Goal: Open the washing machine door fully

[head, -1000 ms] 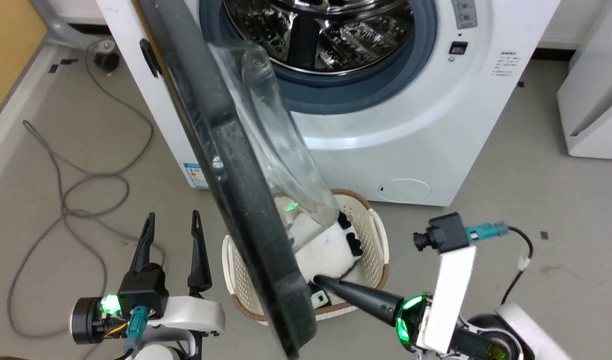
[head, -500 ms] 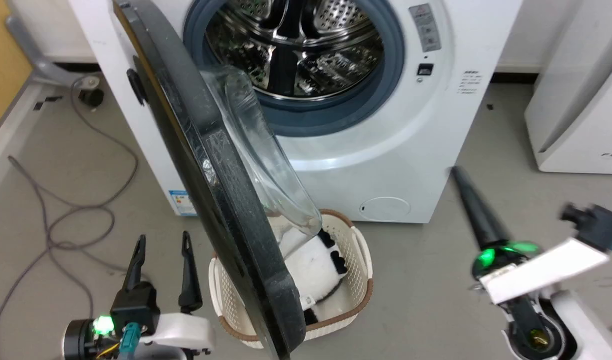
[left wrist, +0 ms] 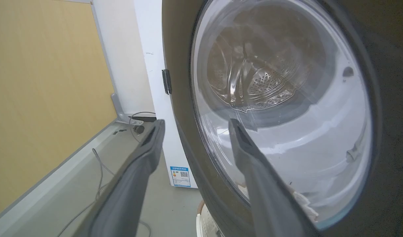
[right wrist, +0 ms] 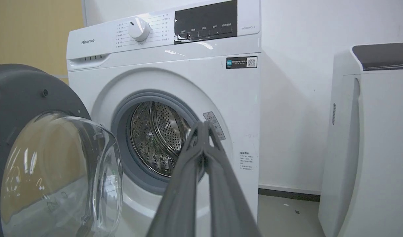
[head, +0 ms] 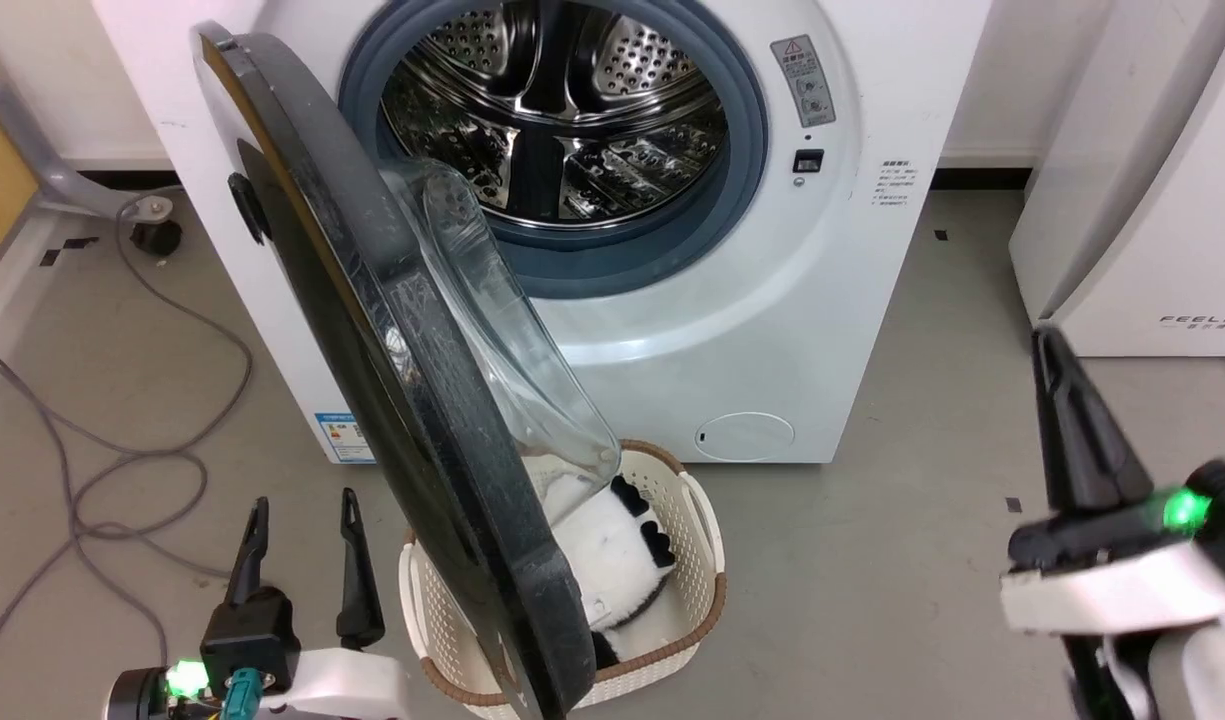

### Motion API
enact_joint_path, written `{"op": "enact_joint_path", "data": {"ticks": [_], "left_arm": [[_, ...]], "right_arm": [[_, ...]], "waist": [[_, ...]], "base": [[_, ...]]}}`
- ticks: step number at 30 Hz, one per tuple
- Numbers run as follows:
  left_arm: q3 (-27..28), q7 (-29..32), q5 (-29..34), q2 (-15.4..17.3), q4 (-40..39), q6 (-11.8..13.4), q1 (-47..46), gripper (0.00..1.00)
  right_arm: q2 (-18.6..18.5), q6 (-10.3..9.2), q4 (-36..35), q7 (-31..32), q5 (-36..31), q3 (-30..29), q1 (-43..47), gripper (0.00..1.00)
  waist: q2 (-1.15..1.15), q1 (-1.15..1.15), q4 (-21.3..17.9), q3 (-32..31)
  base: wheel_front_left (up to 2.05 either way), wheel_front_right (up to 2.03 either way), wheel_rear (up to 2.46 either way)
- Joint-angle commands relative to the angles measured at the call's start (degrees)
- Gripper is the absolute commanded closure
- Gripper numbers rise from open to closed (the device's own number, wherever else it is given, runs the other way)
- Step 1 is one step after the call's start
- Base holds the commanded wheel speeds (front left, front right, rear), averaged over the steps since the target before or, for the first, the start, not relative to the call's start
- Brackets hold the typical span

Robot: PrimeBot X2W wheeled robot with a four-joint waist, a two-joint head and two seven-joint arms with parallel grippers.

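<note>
Washing machine door (head: 372, 320), one, half open on one washing machine (head: 772, 300); left tool (head: 305, 500) spread, right tool (head: 1047, 345) closed, both pointing forward.

— Where can a pincer pass?
— The drum opening (head: 552, 130) is free from the right side. The floor (head: 872, 560) right of the basket (head: 710, 570) is bare.
— What stands in the way?
— The washing machine door (head: 412, 400) sticks out toward the near side, over the basket. A cable (head: 248, 365) lies at left. A white appliance (head: 1122, 250) closes the far right.
</note>
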Motion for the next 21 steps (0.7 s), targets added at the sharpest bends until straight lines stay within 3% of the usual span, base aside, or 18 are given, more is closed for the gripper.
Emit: {"op": "enact_joint_path", "data": {"ticks": [1,6,15,16,17,21], "left_arm": [[0.3,-0.3,0.3,0.3,-0.1,-0.2,0.6,0.00],[0.0,-0.3,0.4,0.3,0.0,-0.4,0.8,0.00],[-0.1,-0.3,0.3,0.2,-0.4,-0.2,1.4,0.00],[0.0,-0.3,0.3,0.1,-0.4,-0.2,1.6,0.00],[0.0,-0.3,0.3,0.1,-0.4,-0.2,1.7,0.00],[-0.2,-0.3,0.3,0.1,-0.1,-0.5,1.8,0.00]], "right_arm": [[0.9,0.05,-0.5,-0.2,-1.9,-0.7,1.7,1.00],[4.2,0.05,0.0,-0.2,-5.2,-3.9,6.3,1.00],[6.9,0.05,1.0,-0.2,-8.6,-5.8,13.3,1.00],[7.1,0.05,1.2,-0.2,-8.6,-5.9,13.7,0.67],[7.3,0.05,1.3,-0.2,-8.7,-5.8,14.1,0.00],[7.7,0.05,0.8,-0.2,-10.9,-5.6,15.2,0.00]], "waist": [[0.00,0.01,0.0,-0.1],[0.00,0.01,0.4,-0.4],[0.00,0.01,0.7,-0.9],[0.00,0.01,0.6,-1.0],[0.00,0.01,0.6,-1.1],[0.00,0.01,0.9,-1.5]], "base": [[0.00,0.00,0.00],[0.00,0.00,0.00],[0.00,0.00,0.00],[0.00,0.00,0.00],[0.00,0.00,0.00],[0.00,0.00,0.00]]}}
